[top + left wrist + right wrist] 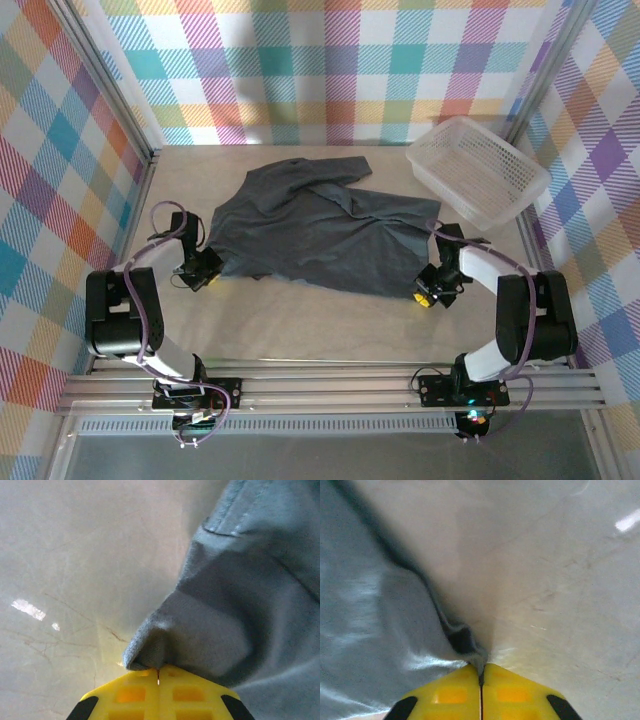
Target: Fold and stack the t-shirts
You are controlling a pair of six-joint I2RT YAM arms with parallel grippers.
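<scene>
A dark charcoal-grey t-shirt [310, 225] lies spread and rumpled across the middle of the table, its far part bunched up. My left gripper [205, 275] is shut on the shirt's near left corner; in the left wrist view the yellow jaws pinch a fold of grey fabric [150, 652]. My right gripper [427, 293] is shut on the near right corner, and the right wrist view shows the shirt's edge [465, 642] squeezed between the closed jaws. Both grippers sit low, close to the tabletop.
A white perforated plastic basket [478, 170] stands at the back right, close behind the right arm. Plaid walls enclose the table on three sides. Bare tan tabletop [320, 325] runs between the shirt and the arm bases.
</scene>
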